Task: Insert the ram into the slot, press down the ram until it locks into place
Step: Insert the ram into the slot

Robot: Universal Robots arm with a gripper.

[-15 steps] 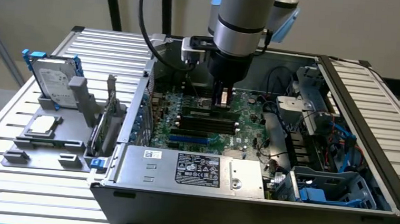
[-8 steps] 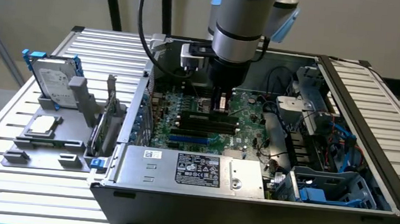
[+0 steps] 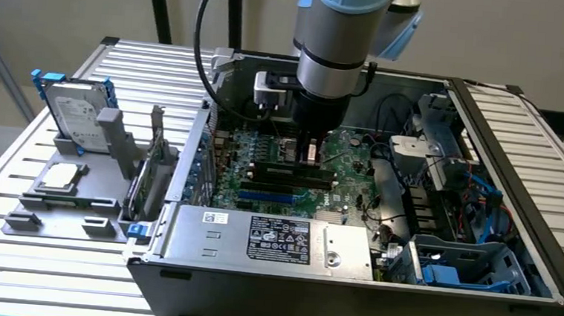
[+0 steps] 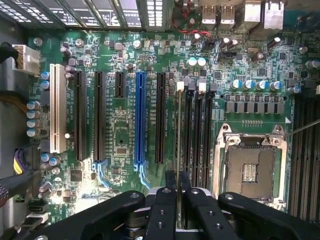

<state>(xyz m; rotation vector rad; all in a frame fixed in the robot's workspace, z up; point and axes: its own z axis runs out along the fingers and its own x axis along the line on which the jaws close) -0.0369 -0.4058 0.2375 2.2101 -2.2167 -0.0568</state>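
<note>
Olive-green along its visible edge, the ram (image 4: 178, 125) is showing as a long thin strip standing on edge. It is running lengthwise over the slot (image 4: 184, 135), one of several parallel black sockets; whether it is seated I cannot tell. The end effector (image 4: 178, 176) is pinching one end of the ram between two nearly closed black fingers (image 4: 169, 182). Around them, the green motherboard (image 4: 120, 145) is lying inside an open computer case (image 3: 353, 282) on the slatted desk (image 3: 35, 282).

No legible print on power-supply label (image 3: 278, 240)
</note>
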